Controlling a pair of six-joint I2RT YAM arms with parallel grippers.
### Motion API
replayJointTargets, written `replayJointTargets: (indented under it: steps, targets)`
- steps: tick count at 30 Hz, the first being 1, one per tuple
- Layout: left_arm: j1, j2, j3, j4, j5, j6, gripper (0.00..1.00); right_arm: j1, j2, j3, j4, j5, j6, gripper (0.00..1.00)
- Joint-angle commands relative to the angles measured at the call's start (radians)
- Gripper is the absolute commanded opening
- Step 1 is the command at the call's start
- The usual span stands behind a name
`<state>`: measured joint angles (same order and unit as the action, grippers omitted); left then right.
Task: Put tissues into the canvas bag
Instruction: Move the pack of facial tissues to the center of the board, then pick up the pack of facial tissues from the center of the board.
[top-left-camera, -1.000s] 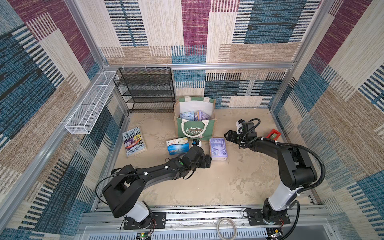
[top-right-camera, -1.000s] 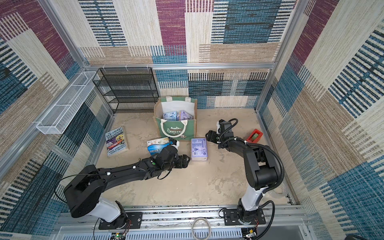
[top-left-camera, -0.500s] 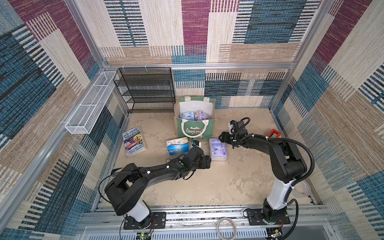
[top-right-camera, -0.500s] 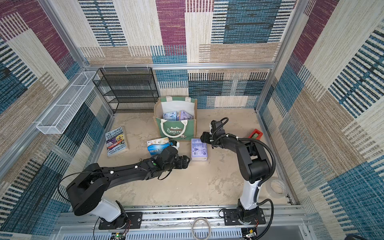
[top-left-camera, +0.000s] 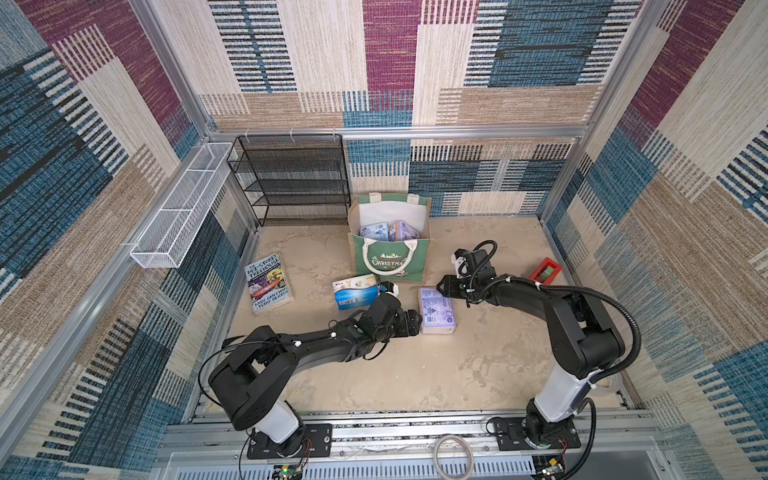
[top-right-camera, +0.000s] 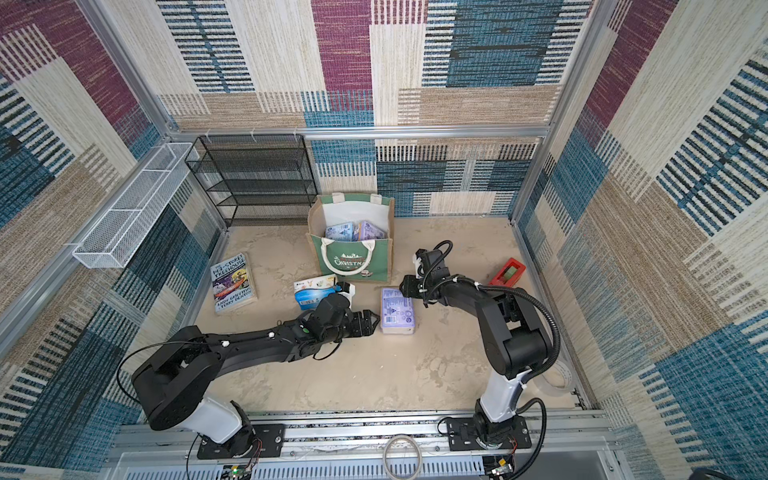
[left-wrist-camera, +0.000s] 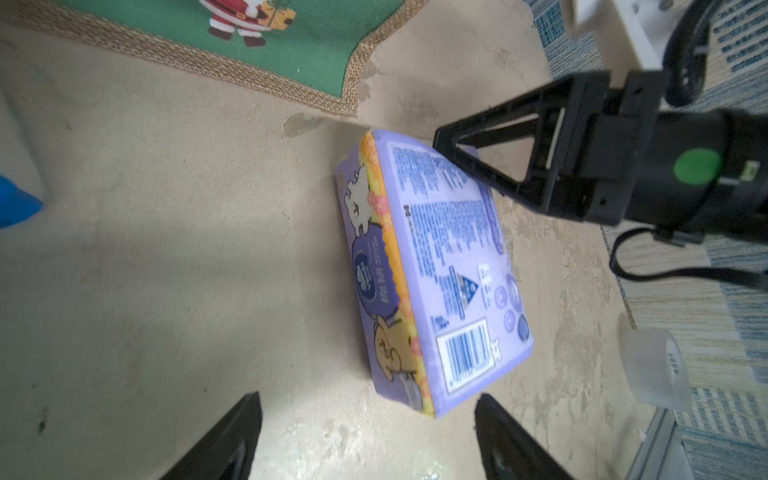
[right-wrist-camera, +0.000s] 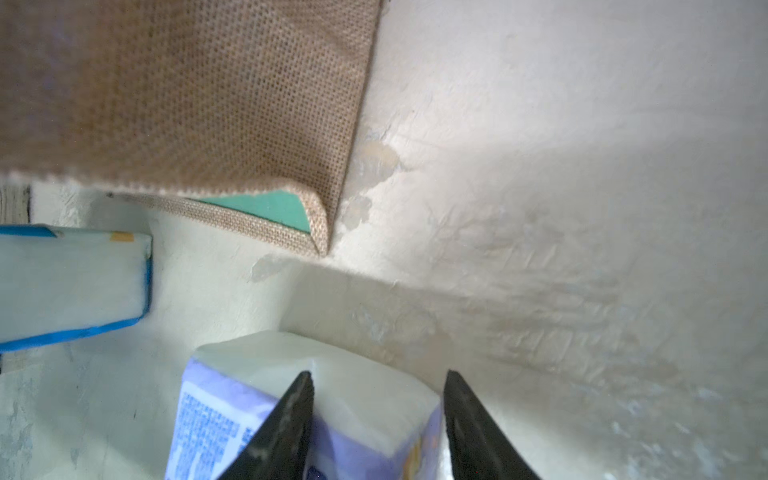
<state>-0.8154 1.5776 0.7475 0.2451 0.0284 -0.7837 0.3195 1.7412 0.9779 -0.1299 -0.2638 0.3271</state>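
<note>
Top views both give me the same cell: walls hung with woven patchwork in blue, maroon and beige between aluminium posts, and a sandy beige worktop (top-left-camera: 415, 374) mottled with pale scuffs and darker blotches.

A white wire basket (top-left-camera: 178, 208) hangs on the left wall, and a black mesh rack (top-left-camera: 291, 178) stands in the back left corner. A book (top-left-camera: 268, 289) lies flat near the left edge. A blue-white pack (top-left-camera: 355, 293) lies flat just in front of the bag's left corner.

My left hand (top-left-camera: 415, 322) lies low over the worktop at the near end of the lavender pack (top-left-camera: 435, 311). Its fingers (left-wrist-camera: 245, 436) are spread wide, with a gap to the pack on each side in the left wrist view.

The bag (top-left-camera: 390, 257) stands upright at the back middle, mouth open, with two packs (top-left-camera: 386, 230) showing against its white lining. The lavender pack lies flat in front of the bag's right corner, barcode side up.

My right hand (top-left-camera: 442, 286) is at that pack's far end. In the right wrist view its fingers (right-wrist-camera: 286, 424) are about half apart and straddle one corner. I cannot tell whether they press on it.

Farther right, a small red box (top-left-camera: 546, 272) sits near the right wall. A roll of clear tape (top-right-camera: 555, 376) lies by the front right edge.
</note>
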Motion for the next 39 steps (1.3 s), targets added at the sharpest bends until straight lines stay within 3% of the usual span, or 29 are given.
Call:
replayJointTargets:
  steps: [1,4,8,19,26,39]
  targets:
    - [0.004,0.022,-0.001,0.081,0.078,-0.031,0.82,0.006,-0.049,-0.037,0.004,-0.049,-0.004,0.52]
    - [0.005,0.053,0.005,0.124,0.125,-0.050,0.79,0.007,-0.094,-0.076,0.004,-0.057,-0.002,0.52]
    - [0.008,0.096,0.025,0.149,0.174,-0.063,0.75,0.000,-0.133,-0.111,0.004,-0.032,-0.015,0.63]
    - [0.025,0.161,0.117,0.042,0.172,-0.051,0.65,-0.090,-0.250,-0.272,0.155,-0.179,-0.008,0.78]
    - [0.042,0.224,0.162,0.018,0.214,-0.060,0.57,-0.118,-0.282,-0.350,0.226,-0.245,-0.001,0.81]
    - [0.078,0.219,0.118,-0.003,0.217,-0.069,0.52,-0.136,-0.298,-0.458,0.365,-0.345,0.048,0.82]
